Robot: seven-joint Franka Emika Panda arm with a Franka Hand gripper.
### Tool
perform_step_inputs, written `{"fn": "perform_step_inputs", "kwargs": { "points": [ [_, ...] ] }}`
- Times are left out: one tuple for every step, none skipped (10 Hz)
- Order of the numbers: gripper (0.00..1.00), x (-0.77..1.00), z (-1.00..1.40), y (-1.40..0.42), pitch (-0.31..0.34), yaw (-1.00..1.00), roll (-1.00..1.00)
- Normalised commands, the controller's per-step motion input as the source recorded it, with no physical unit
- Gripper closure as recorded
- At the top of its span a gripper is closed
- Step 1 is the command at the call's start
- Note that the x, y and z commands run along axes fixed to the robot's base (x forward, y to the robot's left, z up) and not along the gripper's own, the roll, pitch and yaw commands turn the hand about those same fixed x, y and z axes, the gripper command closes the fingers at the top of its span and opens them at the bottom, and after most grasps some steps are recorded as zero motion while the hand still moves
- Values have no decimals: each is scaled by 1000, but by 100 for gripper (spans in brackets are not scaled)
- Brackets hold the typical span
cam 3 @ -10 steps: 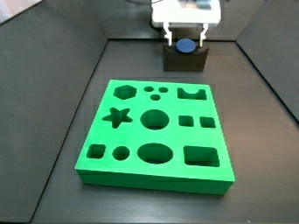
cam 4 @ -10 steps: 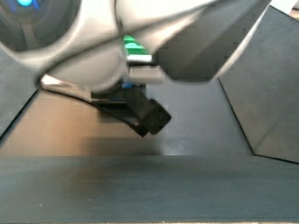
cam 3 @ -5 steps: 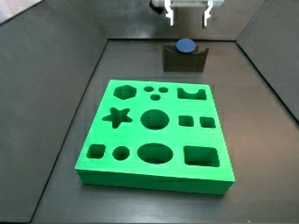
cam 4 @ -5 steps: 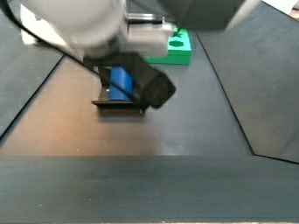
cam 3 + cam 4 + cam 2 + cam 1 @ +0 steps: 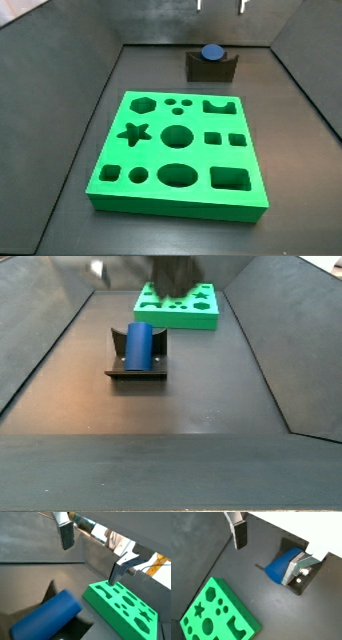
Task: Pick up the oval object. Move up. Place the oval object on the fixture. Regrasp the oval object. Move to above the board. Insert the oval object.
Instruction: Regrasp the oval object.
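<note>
While the oval object [image 5: 140, 344], a smooth blue peg, lay in the notch of the dark fixture [image 5: 136, 373], the claw [image 5: 271, 547] hung above it, spread and empty. Regrasping and insertion into the matte green board [image 5: 178, 153], just beside the fixture, were apparently left.

Even soft lighting, faint shadows, blurred pincer [image 5: 171, 268] in a side view

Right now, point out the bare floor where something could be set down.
Bare floor lies between the fixture and the board, and the wide stretch in front of the fixture. The oval object fills the fixture's notch. The hand is open, high above it.
</note>
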Motion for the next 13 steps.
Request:
{"fn": "perform_step_inputs", "kwargs": {
  "points": [
    [0, -57, 414, -578, 31, 39, 1000],
    [0, -31, 169, -382, 31, 39, 1000],
    [0, -5, -14, -185, 29, 39, 1000],
    [0, 3, -21, -61, 29, 40, 1000],
    [0, -8, 29, -7, 31, 40, 1000],
    [0, -6, 10, -38, 26, 41, 1000],
    [0, -11, 3, -35, 23, 42, 1000],
    [0, -13, 9, -21, 19, 42, 1000],
    [0, -10, 9, -23, 15, 43, 1000],
    [0, -10, 6, -21, 13, 45, 1000],
    [0, -13, 5, -19, 15, 46, 1000],
    [0, -8, 11, -18, 20, 48, 1000],
    [0, -2, 11, -20, 23, 49, 1000]
  ]
}}
